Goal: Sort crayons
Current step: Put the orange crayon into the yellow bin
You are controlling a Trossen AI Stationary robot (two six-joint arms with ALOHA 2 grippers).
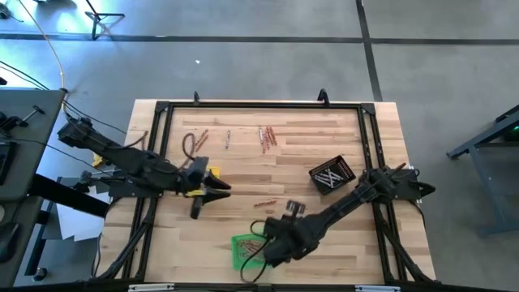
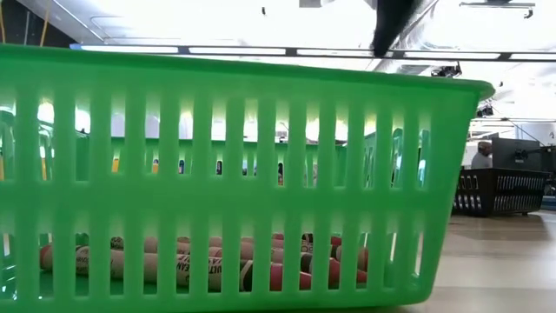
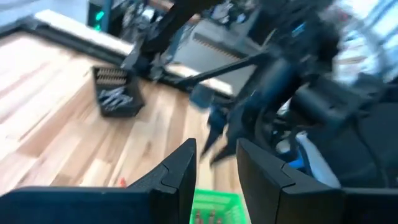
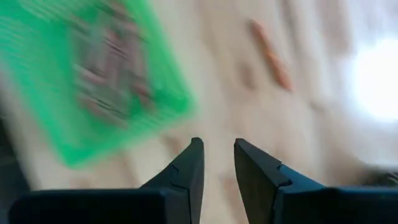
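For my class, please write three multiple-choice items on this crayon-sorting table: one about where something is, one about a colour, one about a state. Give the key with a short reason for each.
1. Where does the black tray sit in the high view?
A. Right part of the table
B. Under the left arm
C. Off the table

2. What colour is the tray holding the reddish crayons?
A. Blue
B. Green
C. White

3. How is the right claw?
A. Clamped on a crayon
B. Open, holding nothing
C. Clamped on a tray's rim

Key:
1 A, it lies near the right arm's base.
2 B, the green tray fills the low view with crayons lying inside.
3 B, the right wrist view shows a bare gap between its fingers.
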